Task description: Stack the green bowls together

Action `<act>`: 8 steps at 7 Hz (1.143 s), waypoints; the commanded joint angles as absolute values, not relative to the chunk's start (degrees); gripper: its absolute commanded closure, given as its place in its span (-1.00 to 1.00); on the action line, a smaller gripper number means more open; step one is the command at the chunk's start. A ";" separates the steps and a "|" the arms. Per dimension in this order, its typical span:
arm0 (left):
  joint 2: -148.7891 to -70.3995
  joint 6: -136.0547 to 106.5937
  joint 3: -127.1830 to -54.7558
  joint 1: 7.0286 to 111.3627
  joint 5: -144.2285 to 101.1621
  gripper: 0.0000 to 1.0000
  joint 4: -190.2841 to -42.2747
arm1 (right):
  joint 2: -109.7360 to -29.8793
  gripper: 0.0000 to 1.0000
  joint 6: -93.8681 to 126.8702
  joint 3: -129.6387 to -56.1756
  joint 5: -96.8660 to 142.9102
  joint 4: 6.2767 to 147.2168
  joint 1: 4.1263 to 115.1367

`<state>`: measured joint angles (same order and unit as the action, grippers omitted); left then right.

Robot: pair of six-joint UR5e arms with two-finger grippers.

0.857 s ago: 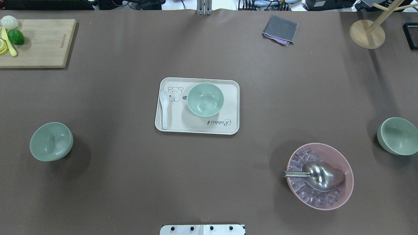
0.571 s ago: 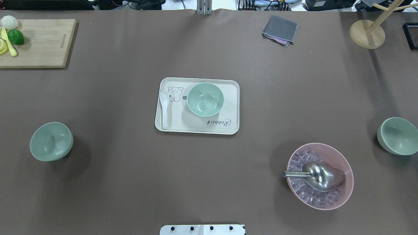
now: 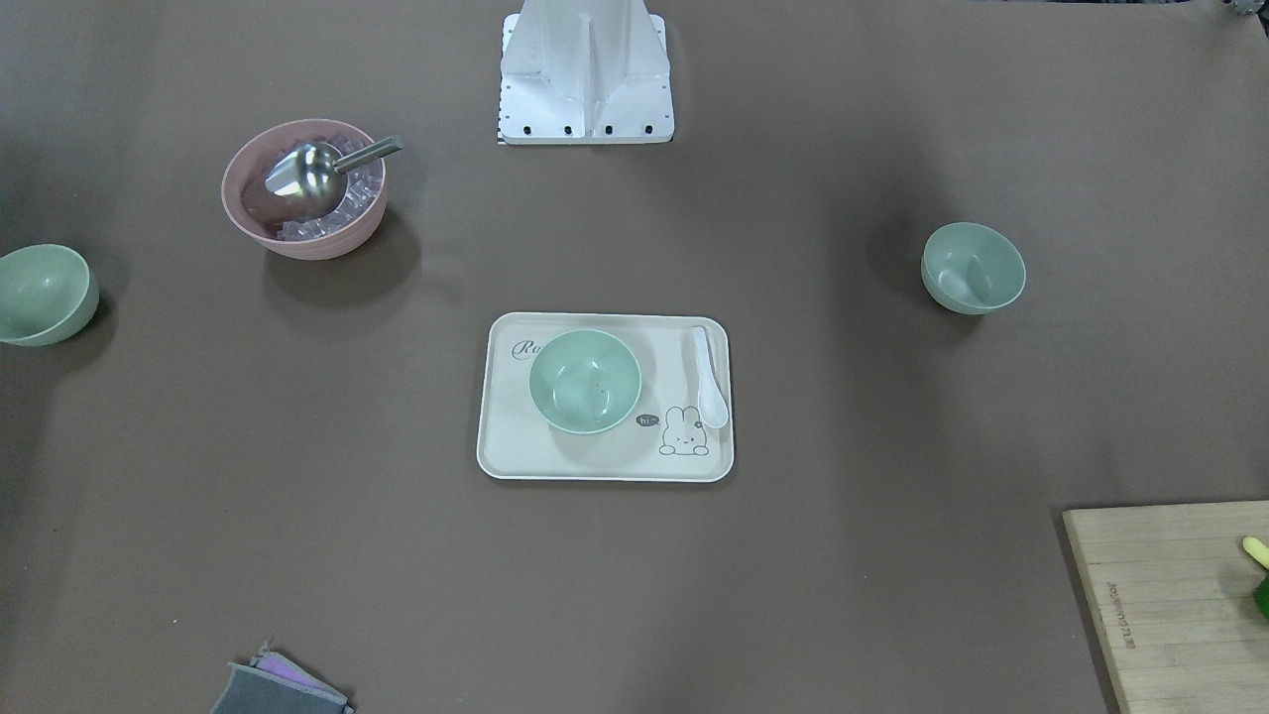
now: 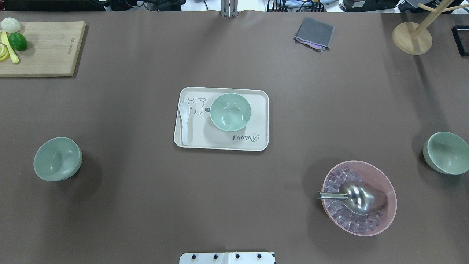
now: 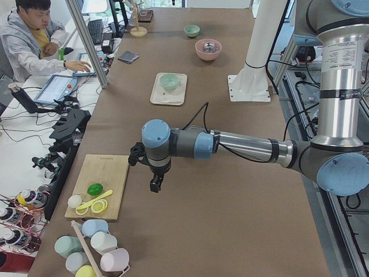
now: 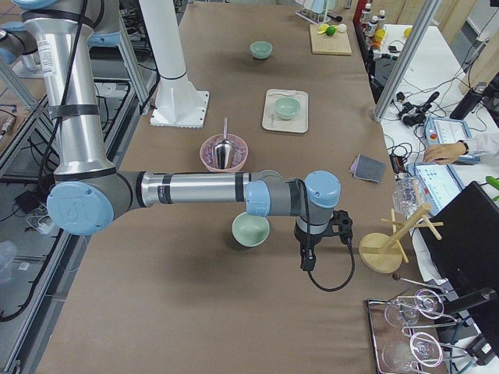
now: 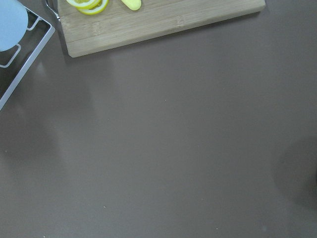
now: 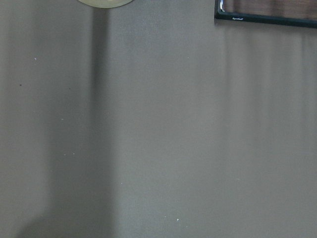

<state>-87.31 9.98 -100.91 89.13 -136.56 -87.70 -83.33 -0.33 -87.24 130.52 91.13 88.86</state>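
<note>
Nothing is stacked yet: the 3 green bowls sit well apart on the desk. In the overhead view, 1 green bowl (image 4: 230, 112) stands on the cream tray (image 4: 205, 137) at the centre. A second (image 4: 57, 159) lies far out at 9 o'clock from the tray, and a third (image 4: 446, 152) far out at 3 o'clock. All 3 are small, round, deep-sided, pale mint, matte and empty, mouths up. The outer 2 look a shade greyer, probably from the light.

The left hand (image 5: 154, 184) hangs over bare desk near the cutting board (image 5: 98, 184). The right hand (image 6: 307, 261) hangs beside the third bowl, toward the wooden stand (image 6: 383, 251). Both show only in the side views, and both are wide open. Neither seems to hold anything.

The step looks like the first reach for an outer bowl. Each hand is best sent to the bowl on its own side. I would pinch the wall, 1 finger inside and 1 outside, and lift straight up. Then centre it over the tray bowl before lowering, so that it nests level.

The white spoon (image 4: 184, 121) lies at 9 o'clock of the tray bowl. The pink bowl (image 4: 392, 205) with its metal scoop (image 4: 361, 198) lies at 4 o'clock of the tray, near the right hand's likely path.
</note>
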 commanded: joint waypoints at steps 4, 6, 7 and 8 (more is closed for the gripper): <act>-86.40 5.20 -104.93 89.12 -139.04 -0.96 -88.41 | -83.67 -1.00 0.09 -88.24 130.43 90.01 87.54; -86.13 5.01 -105.38 88.95 -139.22 -0.95 -88.59 | -86.73 -1.00 0.18 -87.81 130.61 82.57 87.28; -86.13 5.27 -105.03 88.95 -139.13 -0.95 -88.68 | -87.01 -1.00 0.35 -85.89 130.61 79.31 86.75; -86.57 5.36 -104.68 88.86 -139.04 -0.96 -88.59 | -87.01 -1.00 0.35 -84.13 130.78 75.88 86.23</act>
